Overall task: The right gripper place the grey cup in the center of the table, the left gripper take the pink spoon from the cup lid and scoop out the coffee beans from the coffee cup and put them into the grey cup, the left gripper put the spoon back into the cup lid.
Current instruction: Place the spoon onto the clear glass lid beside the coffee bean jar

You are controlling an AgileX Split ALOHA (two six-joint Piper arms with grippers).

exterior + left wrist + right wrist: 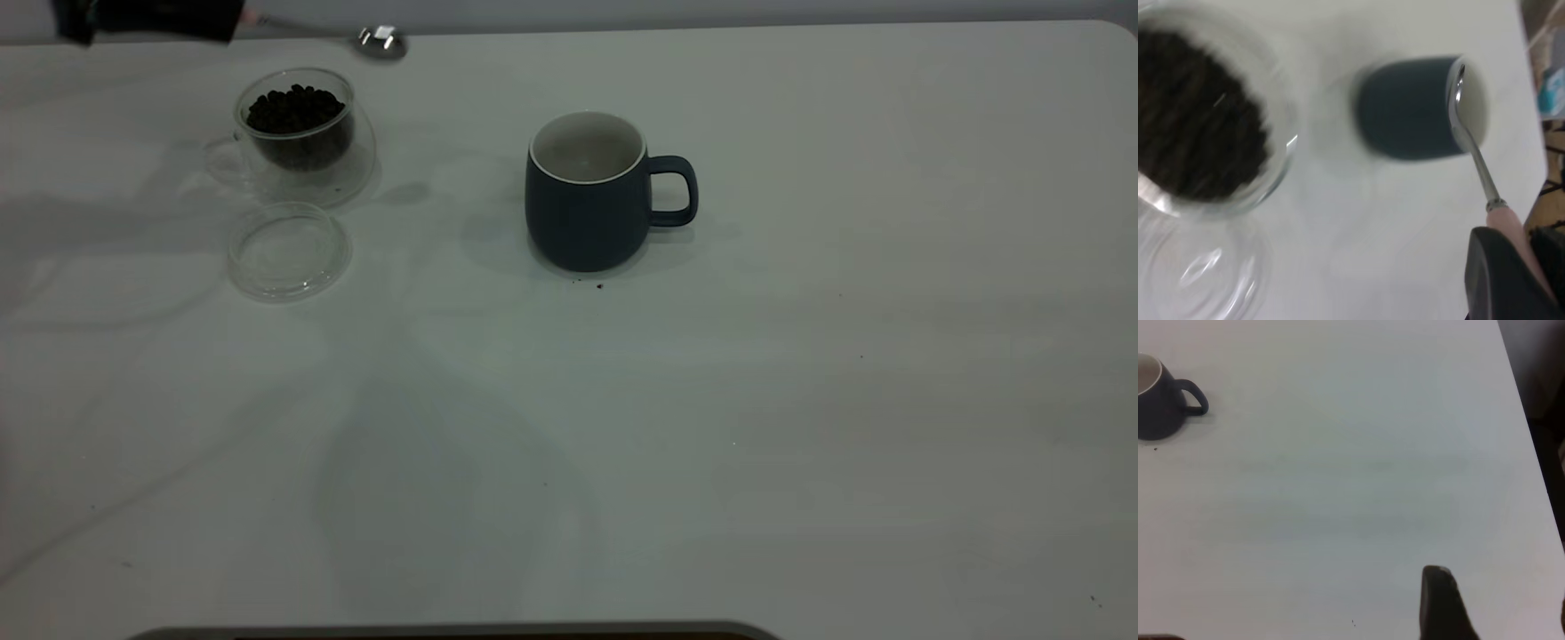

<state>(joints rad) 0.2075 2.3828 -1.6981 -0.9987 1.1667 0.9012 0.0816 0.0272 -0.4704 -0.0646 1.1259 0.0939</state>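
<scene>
The pink spoon point(369, 39) is in the air at the far left of the table point(800, 400), above its far edge, with its metal bowl pointing right and looking empty. The left gripper point(227, 20) pinches the spoon's pale pink handle; in the left wrist view a black finger point(1501, 280) lies against that handle point(1511, 227).

Just nearer than the spoon stands the coffee cup point(298, 133), upright, its clear handle to the left, with coffee beans point(295, 108) heaped close to its rim. The cup lid point(289, 251) lies flat just on the near side of the cup, very close to it, with nothing on it.

The grey cup point(591, 191) stands upright around the middle of the table's width, in the far half and well apart from the glass cup, handle to the right; its pale inside looks empty. A few dark specks point(598, 286) lie on the table at its near foot.

A bare stretch of tabletop separates the two cups. The near half and the whole right side of the table are open.

Of the right gripper point(1441, 603) only one dark fingertip shows, over the right part of the table, well away from the mug; the gripper is fairly wide open.
</scene>
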